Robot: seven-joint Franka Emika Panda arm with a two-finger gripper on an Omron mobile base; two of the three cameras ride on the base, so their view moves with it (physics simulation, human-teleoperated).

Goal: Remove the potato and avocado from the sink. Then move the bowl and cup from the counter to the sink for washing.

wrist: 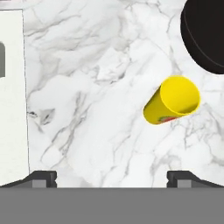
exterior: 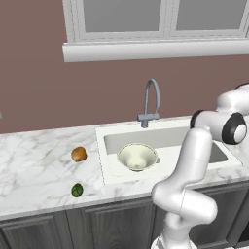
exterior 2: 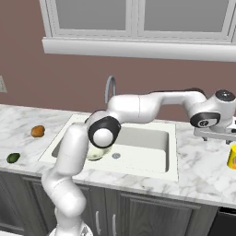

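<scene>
The potato (exterior: 79, 154) (exterior 2: 38, 131) and the dark green avocado (exterior: 77, 190) (exterior 2: 13, 157) lie on the counter (exterior: 34, 160) left of the sink (exterior: 113, 132) (exterior 2: 152, 138). The pale bowl (exterior: 137, 156) sits upright inside the basin; in the right base view my arm hides most of it. The yellow cup (exterior 2: 232, 156) (wrist: 173, 101) stands on the counter right of the sink. My gripper (wrist: 113, 177) hovers open over the marble there, looking down, with the cup ahead and to the right of its fingers and nothing between them.
A grey gooseneck faucet (exterior: 151, 99) rises behind the sink. A dark round object (wrist: 205, 35) lies on the counter just beyond the cup. The sink's white rim (wrist: 11, 87) runs along the left of the hand view. A window ledge (exterior: 155, 48) juts out above.
</scene>
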